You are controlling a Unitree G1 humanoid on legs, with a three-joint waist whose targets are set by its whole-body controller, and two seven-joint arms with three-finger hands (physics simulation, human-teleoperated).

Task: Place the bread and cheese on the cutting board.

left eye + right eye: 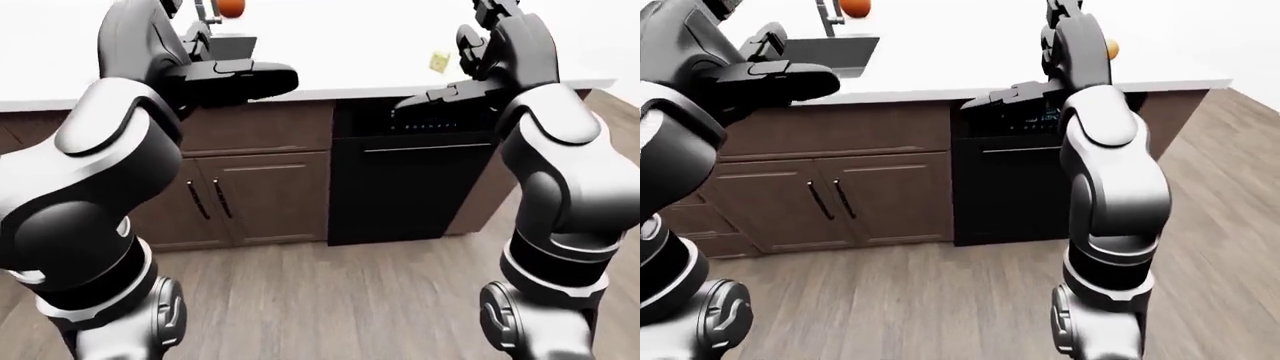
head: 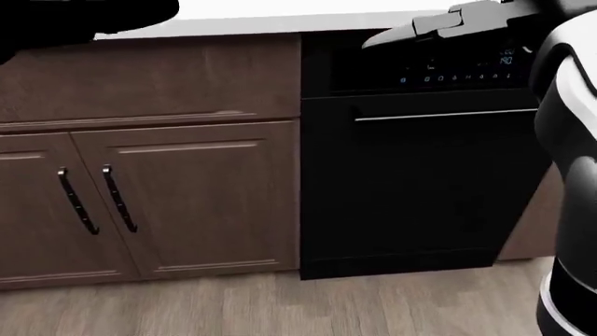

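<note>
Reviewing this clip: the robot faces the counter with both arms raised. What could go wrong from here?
1. Both forearms hang at the edge of the white countertop; stepping closer might knock them against it.
2. The small yellow piece, possibly the cheese, lies beside the right arm; a sweep could push it away.
3. Neither bread nor cutting board shows, so a reach now would be blind.

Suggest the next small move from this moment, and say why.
Probably step closer and raise the gaze to the white countertop. The views mostly show brown wooden cabinet doors and the black dishwasher; no bread or cutting board shows, only a small yellowish piece that may be the cheese. Both hands look empty.
</note>
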